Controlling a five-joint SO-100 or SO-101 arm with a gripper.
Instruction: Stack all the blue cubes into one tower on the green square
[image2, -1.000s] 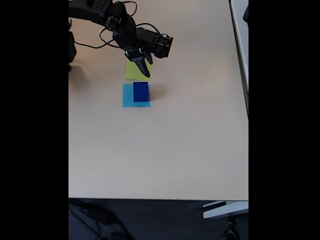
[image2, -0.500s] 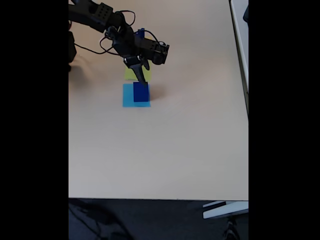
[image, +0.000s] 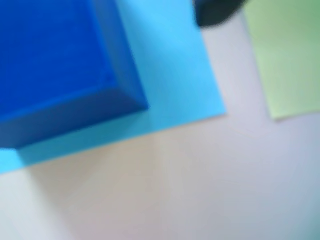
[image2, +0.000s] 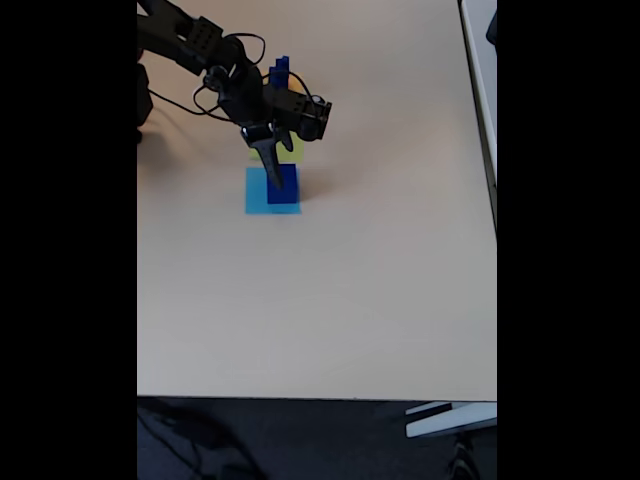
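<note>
The step in hand is judged to be the reach for a pick-up. In the fixed view the gripper (image2: 273, 178) is seen low over the large blue cube (image2: 283, 187) — whether the jaws are apart cannot be told. The cube sits on the light-blue square (image: 170, 75), beside the green square (image: 287, 60) on the desk (image2: 350, 300). Next, a firm closing on the cube is called for — then a lift across.

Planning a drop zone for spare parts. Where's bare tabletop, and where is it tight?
Free: the tabletop from the light-blue square to the near edge, and right of it to the right edge. Crowded: the top-left in the fixed view, where the gripper hangs over the blue cube, with the green square and cables just behind.
</note>
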